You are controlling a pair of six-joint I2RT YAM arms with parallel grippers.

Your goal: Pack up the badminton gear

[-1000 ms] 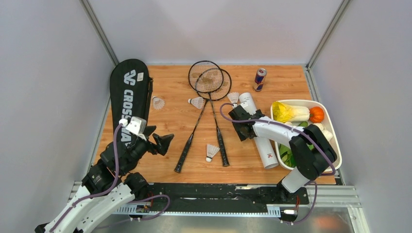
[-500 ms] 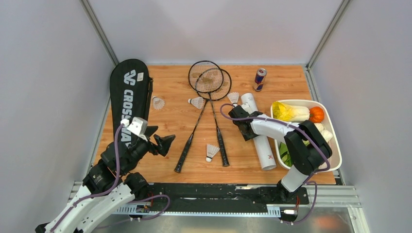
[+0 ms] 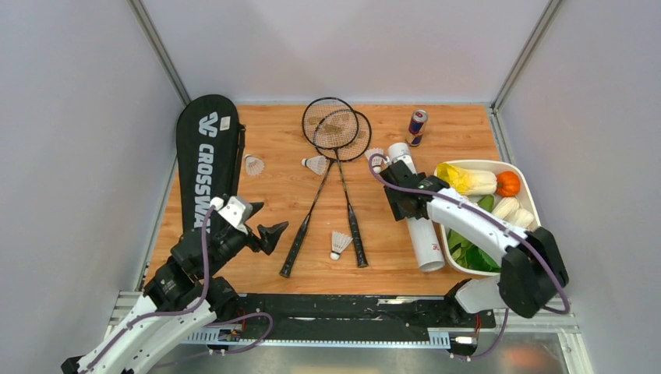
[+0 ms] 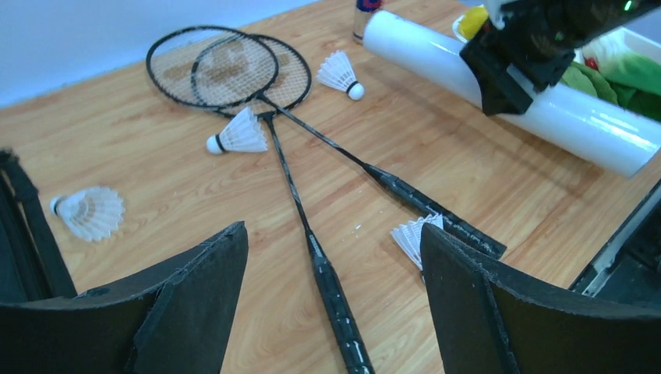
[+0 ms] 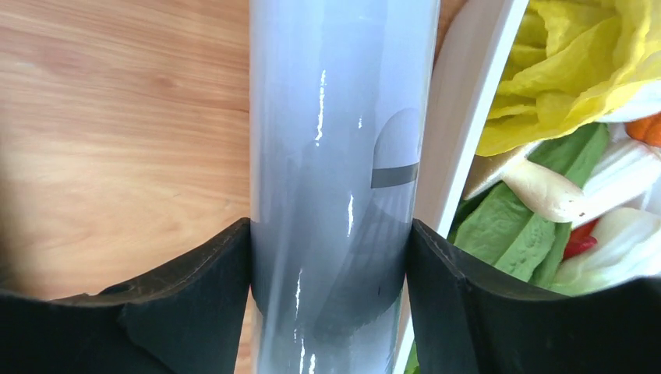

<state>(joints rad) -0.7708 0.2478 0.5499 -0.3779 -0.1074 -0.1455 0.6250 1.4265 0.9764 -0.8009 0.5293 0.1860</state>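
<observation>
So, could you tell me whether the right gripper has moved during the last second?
Yes. The right gripper has risen and now straddles the white tube.

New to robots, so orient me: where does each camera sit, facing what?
Top external: above and behind, looking down on the table; left arm, right arm show.
Left wrist: on left arm, facing the rackets; open left tool below.
Right wrist: on right arm, above the white tube its right tool clasps.
All show that tube.

A wooden tabletop point(image 3: 273, 195) sits enclosed by plain grey-white walls point(image 3: 343, 47) with metal corner posts point(image 3: 160, 51)
</observation>
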